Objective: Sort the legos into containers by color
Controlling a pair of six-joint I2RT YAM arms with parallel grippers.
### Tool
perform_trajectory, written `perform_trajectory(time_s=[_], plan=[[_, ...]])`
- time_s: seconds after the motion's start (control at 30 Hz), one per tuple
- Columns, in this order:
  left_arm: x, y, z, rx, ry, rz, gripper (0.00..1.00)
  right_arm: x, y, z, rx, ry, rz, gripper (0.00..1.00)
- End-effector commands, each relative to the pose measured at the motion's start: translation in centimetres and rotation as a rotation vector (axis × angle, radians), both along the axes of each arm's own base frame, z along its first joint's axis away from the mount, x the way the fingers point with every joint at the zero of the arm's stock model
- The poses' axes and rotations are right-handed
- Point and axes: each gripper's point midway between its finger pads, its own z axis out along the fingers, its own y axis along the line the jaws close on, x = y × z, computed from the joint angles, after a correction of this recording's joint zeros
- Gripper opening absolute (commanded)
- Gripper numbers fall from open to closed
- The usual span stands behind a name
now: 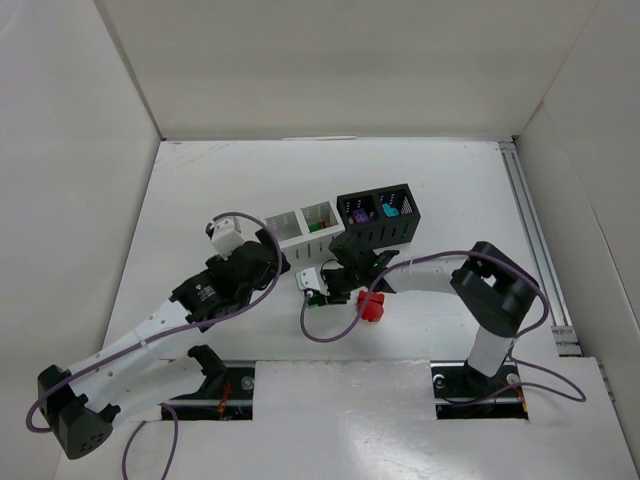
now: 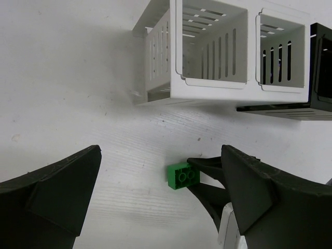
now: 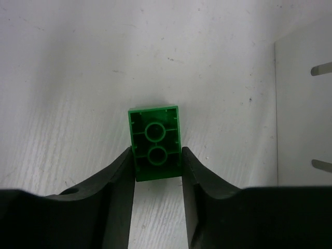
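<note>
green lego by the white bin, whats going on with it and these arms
The right gripper has its jaws closed on the green lego, underside facing its camera, low over the table in front of the white bin. The left gripper hangs open next to it, holding nothing. A red lego lies loose on the table nearby. The black bin holds a purple lego and a teal lego.

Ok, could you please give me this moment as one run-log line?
right gripper: shut on green brick | left gripper: open, empty | red brick: loose on table
</note>
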Motion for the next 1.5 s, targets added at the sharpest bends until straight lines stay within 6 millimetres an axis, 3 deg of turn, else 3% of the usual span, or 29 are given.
perform_trajectory(time_s=[0.0, 0.07, 0.13, 0.17, 0.23, 0.3, 0.37, 0.4, 0.47, 0.5, 0.67, 0.9, 1.0, 1.03, 1.1, 1.13, 1.23, 1.4, 1.43, 1.47], plan=[[-0.3, 0.7, 0.0, -0.004, -0.011, 0.025, 1.0, 0.4, 1.9, 2.3, 0.08, -0.017, 0.017, 0.32], [-0.3, 0.8, 0.3, -0.012, -0.018, 0.025, 1.0, 0.3, 1.8, 3.6, 0.105, -0.037, 0.018, 0.25], [-0.3, 0.8, 0.3, -0.012, -0.019, 0.025, 1.0, 0.3, 2.0, 5.1, 0.135, -0.054, 0.025, 0.23], [-0.3, 0.8, 0.3, -0.012, -0.019, 0.025, 1.0, 0.3, 2.0, 6.8, 0.168, -0.073, 0.02, 0.22], [-0.4, 1.1, 0.4, -0.007, -0.023, 0.031, 1.0, 0.4, 1.8, 8.5, 0.194, -0.098, 0.005, 0.21], [-0.4, 1.0, 0.4, -0.015, -0.023, 0.037, 1.0, 0.6, 1.4, 11.9, 0.239, -0.147, -0.017, 0.21], [-0.6, 1.3, 0.1, -0.008, -0.017, 0.037, 1.0, 1.5, 0.4, 13.5, 0.21, -0.195, -0.083, 0.21], [-0.6, 1.3, 0.1, -0.008, -0.017, 0.037, 1.0, 2.3, 0.2, 16.1, 0.23, -0.243, -0.115, 0.21], [-0.6, 1.3, 0.3, -0.015, -0.023, 0.037, 1.0, 4.1, -1.3, 17.0, 0.158, -0.295, -0.216, 0.2], [-0.6, 1.3, 0.1, -0.016, -0.024, 0.037, 1.0, 4.9, -1.2, 18.9, 0.169, -0.329, -0.246, 0.2], [-0.7, 0.7, 0.1, -0.03, -0.015, 0.01, 1.0, 10.3, -3.0, 19.6, 0.108, -0.356, -0.394, 0.2], [-0.8, -0.4, -0.7, -0.021, 0.013, -0.051, 1.0, 14.3, -2.3, 18.4, 0.083, -0.338, -0.475, 0.26], [-0.7, -1.0, -1.0, -0.015, 0.02, -0.082, 1.0, 14.4, -2.2, 17.8, 0.069, -0.338, -0.467, 0.33], [-0.7, -1.4, -0.7, -0.027, 0.013, -0.099, 1.0, 14.6, -2.1, 18.0, 0.078, -0.344, -0.468, 0.43], [-0.6, -1.7, -0.9, -0.021, 0.019, -0.114, 1.0, 14.6, -2.3, 17.6, 0.066, -0.344, -0.474, 0.51], [-0.5, -2.0, -1.0, -0.026, 0.023, -0.121, 1.0, 14.6, -2.3, 17.6, 0.066, -0.344, -0.474, 0.63], [-0.4, -2.1, -1.1, -0.019, 0.022, -0.127, 1.0, 13.8, -2.8, 18.1, 0.081, -0.355, -0.463, 0.75], [-0.4, -2.8, -1.4, -0.019, 0.032, -0.159, 1.0, 11.9, -4.3, 19.9, 0.124, -0.379, -0.449, 0.81], [-0.4, -2.8, -1.4, -0.012, 0.031, -0.165, 1.0, 11.6, -4.6, 18.8, 0.104, -0.365, -0.446, 0.81], [-0.5, -2.9, -1.4, -0.016, 0.035, -0.172, 1.0, 10.8, -5.1, 19.8, 0.134, -0.361, -0.451, 0.82]])
